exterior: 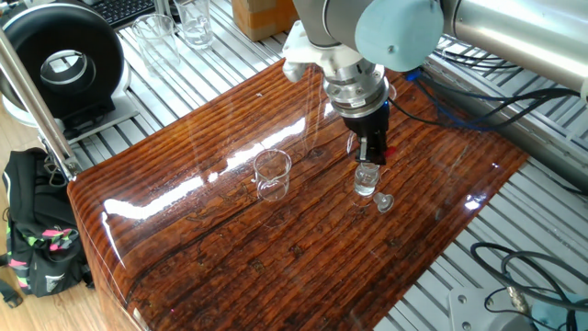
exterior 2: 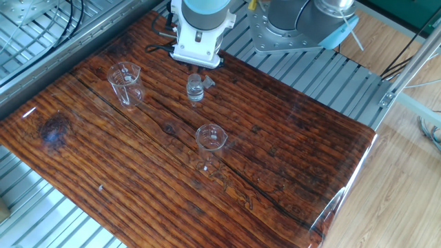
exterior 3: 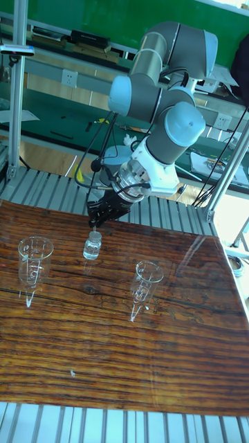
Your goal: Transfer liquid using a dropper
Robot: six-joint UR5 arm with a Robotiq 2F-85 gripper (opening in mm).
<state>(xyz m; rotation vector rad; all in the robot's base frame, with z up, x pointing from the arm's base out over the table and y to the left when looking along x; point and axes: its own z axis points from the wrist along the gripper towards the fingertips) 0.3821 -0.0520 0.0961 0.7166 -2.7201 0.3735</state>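
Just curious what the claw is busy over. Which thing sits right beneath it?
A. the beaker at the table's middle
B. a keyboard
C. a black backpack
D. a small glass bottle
D: the claw hangs straight over the small glass bottle, with the stopper lying beside it.

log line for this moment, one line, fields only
phase: dropper over small bottle | hand: shut on dropper, above bottle mouth | stopper: on table beside bottle | beakers: two, apart from bottle | liquid: cannot tell

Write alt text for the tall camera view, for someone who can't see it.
A robot arm's hand hangs just above a small glass bottle on a glossy wooden table. Two clear measuring glasses stand there too, one at the left, one near the middle.
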